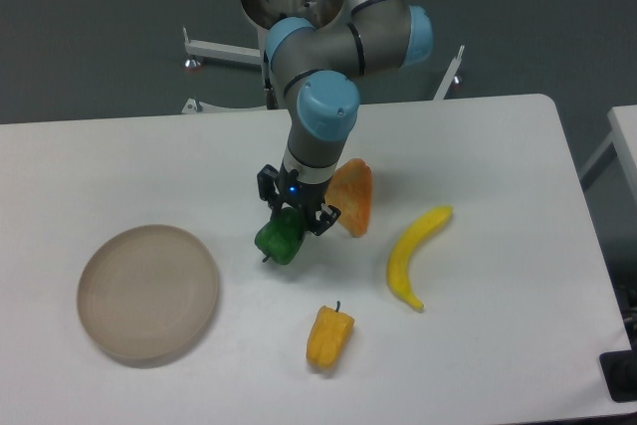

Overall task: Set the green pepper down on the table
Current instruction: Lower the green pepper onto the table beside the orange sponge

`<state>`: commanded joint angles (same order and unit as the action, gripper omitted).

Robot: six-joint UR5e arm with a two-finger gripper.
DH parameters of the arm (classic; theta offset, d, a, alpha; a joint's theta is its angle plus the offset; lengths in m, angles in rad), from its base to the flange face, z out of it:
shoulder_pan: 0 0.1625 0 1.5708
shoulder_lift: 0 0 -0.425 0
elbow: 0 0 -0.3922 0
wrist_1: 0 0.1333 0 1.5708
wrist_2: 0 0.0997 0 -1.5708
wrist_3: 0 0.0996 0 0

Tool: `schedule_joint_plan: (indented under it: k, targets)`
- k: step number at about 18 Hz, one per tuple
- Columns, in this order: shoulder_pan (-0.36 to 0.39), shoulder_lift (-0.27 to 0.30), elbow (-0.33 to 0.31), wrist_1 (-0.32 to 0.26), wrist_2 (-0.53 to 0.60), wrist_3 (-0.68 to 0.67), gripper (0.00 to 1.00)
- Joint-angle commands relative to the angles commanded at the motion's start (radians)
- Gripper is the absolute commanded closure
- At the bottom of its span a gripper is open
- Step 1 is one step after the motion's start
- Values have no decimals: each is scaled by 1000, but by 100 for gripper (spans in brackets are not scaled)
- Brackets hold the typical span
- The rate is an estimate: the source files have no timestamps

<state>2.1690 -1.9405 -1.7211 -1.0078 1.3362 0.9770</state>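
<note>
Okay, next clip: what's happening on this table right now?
A single robot arm's gripper is down at the green pepper, fingers around its top, at the middle of the white table. Whether the pepper rests on the surface or is just above it is unclear. Nearby lie an orange wedge-shaped piece, a banana and a yellow pepper; an empty beige plate sits to the left.

The top of the green pepper [280, 238] is covered by the hand [296, 216] — contact between fingers and pepper cannot be made out. The left edge of the orange piece [353, 196] is hidden behind the arm. The tabletop [498, 166] is cut off at the left and bottom edges.
</note>
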Motion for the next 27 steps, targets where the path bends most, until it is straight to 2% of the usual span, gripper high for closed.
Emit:
schedule_joint_plan:
  k: [13, 27]
  targets:
    - [0, -11, -6, 2, -12, 28, 73]
    - [0, -20, 5, 0, -12, 19, 68]
